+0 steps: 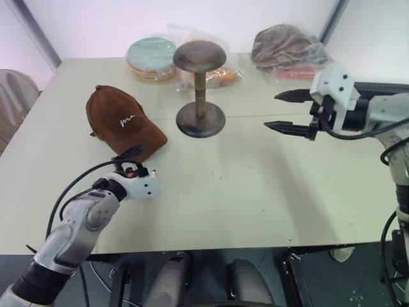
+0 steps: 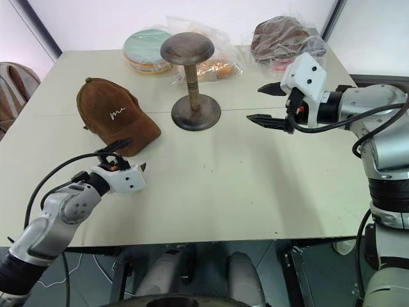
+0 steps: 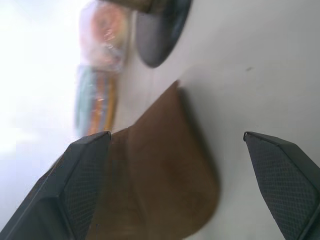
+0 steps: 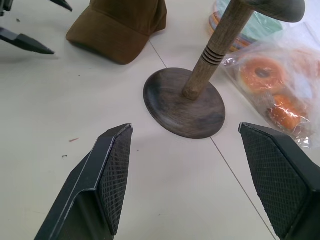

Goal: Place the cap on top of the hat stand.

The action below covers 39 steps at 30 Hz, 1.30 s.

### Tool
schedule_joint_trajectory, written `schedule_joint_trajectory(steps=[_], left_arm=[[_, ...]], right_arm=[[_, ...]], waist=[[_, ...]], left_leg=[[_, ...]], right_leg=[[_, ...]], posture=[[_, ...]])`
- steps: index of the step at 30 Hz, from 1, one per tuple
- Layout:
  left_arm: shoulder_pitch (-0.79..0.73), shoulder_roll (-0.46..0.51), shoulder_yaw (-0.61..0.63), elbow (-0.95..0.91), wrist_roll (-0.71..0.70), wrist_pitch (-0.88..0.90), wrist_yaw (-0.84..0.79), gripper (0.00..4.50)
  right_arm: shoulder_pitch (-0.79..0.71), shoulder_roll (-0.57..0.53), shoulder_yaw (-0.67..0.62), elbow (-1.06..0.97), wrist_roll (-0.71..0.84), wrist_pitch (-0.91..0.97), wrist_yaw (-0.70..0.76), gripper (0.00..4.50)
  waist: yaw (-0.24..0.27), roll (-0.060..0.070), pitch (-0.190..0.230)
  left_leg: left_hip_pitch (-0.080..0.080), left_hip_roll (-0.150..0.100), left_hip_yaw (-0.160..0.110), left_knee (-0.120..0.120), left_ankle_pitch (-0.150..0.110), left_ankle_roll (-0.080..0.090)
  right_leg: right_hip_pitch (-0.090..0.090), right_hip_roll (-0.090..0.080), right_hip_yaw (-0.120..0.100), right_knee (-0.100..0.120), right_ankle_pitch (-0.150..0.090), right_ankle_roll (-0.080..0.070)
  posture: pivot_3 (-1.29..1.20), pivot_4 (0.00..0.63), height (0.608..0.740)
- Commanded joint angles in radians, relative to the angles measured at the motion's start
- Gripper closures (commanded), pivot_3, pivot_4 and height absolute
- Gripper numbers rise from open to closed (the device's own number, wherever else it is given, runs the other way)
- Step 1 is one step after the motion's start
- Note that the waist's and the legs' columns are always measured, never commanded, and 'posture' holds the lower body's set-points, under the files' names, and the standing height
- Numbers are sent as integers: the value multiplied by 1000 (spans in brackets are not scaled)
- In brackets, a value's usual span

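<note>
Risk now: left gripper [image 2: 124, 155], jaws wide and empty at the cap [image 2: 115, 116] brim, may shove it away; right gripper [image 2: 271, 104] waits open.

Rust-brown cap [image 1: 123, 121] with white script embroidery, dark bronze-brown hat stand [image 1: 200, 86], pastel green, orange and yellow stacked discs [image 1: 151, 59], orange rings in clear plastic [image 4: 270, 87], cream table [image 1: 255, 185]
</note>
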Motion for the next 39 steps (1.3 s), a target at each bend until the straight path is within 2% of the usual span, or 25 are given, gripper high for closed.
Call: schedule_joint_trajectory(steps=[1, 15, 27, 39], left_arm=[[-17, -36, 0, 38, 85, -1, 65, 17], [-96, -214, -18, 239, 166, 59, 141, 17], [-93, -266, 11, 347, 166, 129, 255, 17], [-78, -260, 27, 400, 136, 141, 307, 17]], right_arm=[[-29, -6, -13, -22, 9, -5, 10, 993], [-32, -15, -20, -25, 6, 1, 18, 993], [-44, -16, -13, -16, 1, -1, 22, 993], [-44, -16, -12, -19, 0, 2, 27, 993]], waist=[[0, 0, 0], [25, 1, -1], [21, 5, -3], [15, 9, -6]], left_leg=[[0, 0, 0, 0, 0, 0], [5, 0, -1, 2, 0, 0], [8, 0, -1, 2, -1, 1], [8, 0, -1, 2, -1, 1]], right_leg=[[0, 0, 0, 0, 0, 0], [7, 0, -1, 0, 0, 1], [8, 0, -1, 0, 0, 1], [8, 0, -1, 0, 0, 1]], posture=[[0, 150, 740], [0, 150, 740], [0, 150, 740], [0, 150, 740]])
